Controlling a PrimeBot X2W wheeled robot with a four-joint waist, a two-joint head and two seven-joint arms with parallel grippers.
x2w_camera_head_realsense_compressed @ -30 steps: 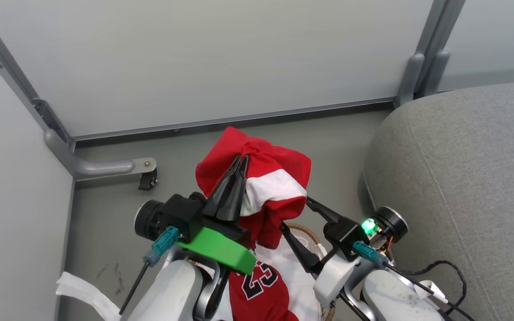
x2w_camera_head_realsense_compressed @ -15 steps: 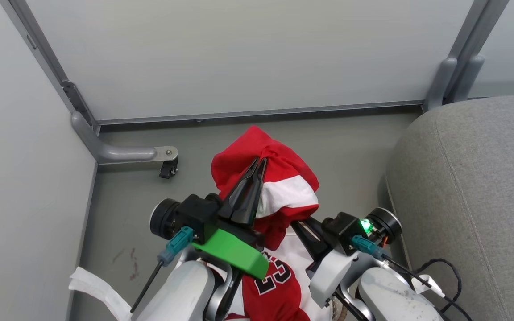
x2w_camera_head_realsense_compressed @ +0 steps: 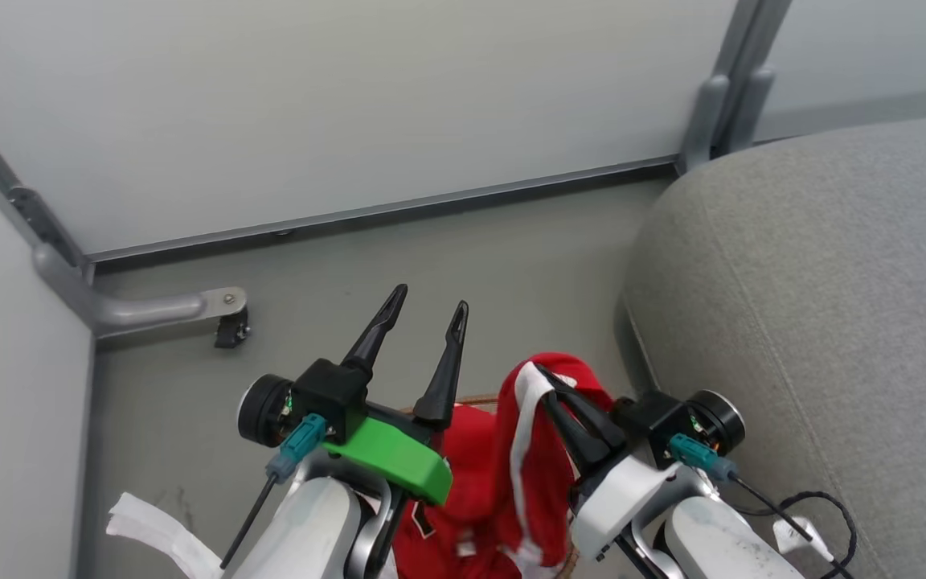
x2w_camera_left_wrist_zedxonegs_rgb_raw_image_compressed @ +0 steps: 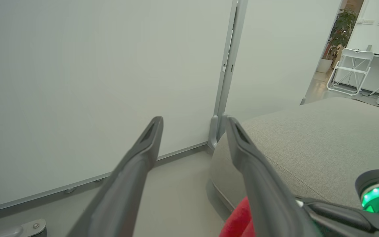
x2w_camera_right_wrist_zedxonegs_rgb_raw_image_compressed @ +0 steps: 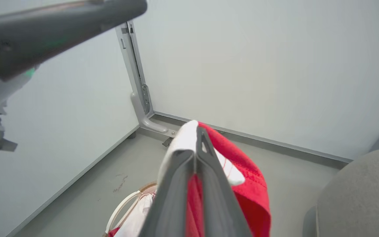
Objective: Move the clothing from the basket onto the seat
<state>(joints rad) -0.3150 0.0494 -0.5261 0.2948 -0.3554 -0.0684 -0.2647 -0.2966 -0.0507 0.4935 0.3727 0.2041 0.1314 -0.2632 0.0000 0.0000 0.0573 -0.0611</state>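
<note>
The red clothing (x2w_camera_head_realsense_compressed: 547,474) with white trim hangs from my right gripper (x2w_camera_head_realsense_compressed: 542,371), which is shut on its upper fold just left of the grey seat (x2w_camera_head_realsense_compressed: 817,305). In the right wrist view the right gripper (x2w_camera_right_wrist_zedxonegs_rgb_raw_image_compressed: 198,133) pinches the red and white cloth (x2w_camera_right_wrist_zedxonegs_rgb_raw_image_compressed: 248,187) above the basket (x2w_camera_right_wrist_zedxonegs_rgb_raw_image_compressed: 121,208). A sliver of the basket's brown rim (x2w_camera_head_realsense_compressed: 475,398) shows behind the garment. My left gripper (x2w_camera_head_realsense_compressed: 429,299) stands open and empty over the floor. In the left wrist view the left gripper (x2w_camera_left_wrist_zedxonegs_rgb_raw_image_compressed: 193,121) points toward the wall, with the seat (x2w_camera_left_wrist_zedxonegs_rgb_raw_image_compressed: 324,141) to its right.
White partition walls close in the far and left sides. A metal foot with a caster (x2w_camera_head_realsense_compressed: 226,328) juts from the left corner. A white strip (x2w_camera_head_realsense_compressed: 149,523) sticks out from my left arm at lower left. A black cable (x2w_camera_head_realsense_compressed: 821,515) trails by the right arm.
My left gripper has opened and let go of the red garment. My right gripper has shut on it, and the cloth now hangs lower, from the right gripper. The head camera has shifted.
</note>
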